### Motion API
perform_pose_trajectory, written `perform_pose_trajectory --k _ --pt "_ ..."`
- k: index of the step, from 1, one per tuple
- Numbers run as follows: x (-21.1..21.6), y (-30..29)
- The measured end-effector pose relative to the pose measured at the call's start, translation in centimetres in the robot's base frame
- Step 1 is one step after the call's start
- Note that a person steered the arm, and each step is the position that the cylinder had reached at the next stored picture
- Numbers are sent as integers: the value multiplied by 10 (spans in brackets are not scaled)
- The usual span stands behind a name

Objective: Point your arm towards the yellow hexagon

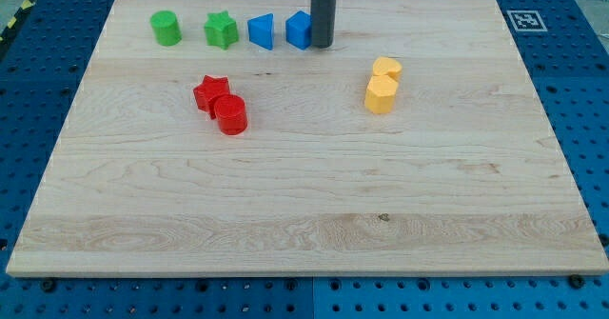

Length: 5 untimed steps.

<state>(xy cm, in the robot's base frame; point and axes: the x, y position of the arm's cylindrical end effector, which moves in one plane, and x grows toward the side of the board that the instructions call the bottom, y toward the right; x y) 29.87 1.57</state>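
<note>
From the one camera, my tip (pixel 323 46) rests at the board's top, touching the blue cube (pixel 299 29); there is no pincer, only a rod. It should slide toward the view's lower right, stopping short. The yellow hexagon (pixel 382 94) sits right of centre, touching another yellow block (pixel 386 69).

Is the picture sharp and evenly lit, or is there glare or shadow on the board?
Camera view: sharp and evenly lit, no strong glare on the board; only small soft shadows under the blocks, as at the yellow hexagon; my tip stays crisp.
</note>
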Motion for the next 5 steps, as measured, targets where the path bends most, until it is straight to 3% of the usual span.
perform_pose_trajectory --k 1,3,5 --pt "3 2" --pt "28 126" --pt "163 160"
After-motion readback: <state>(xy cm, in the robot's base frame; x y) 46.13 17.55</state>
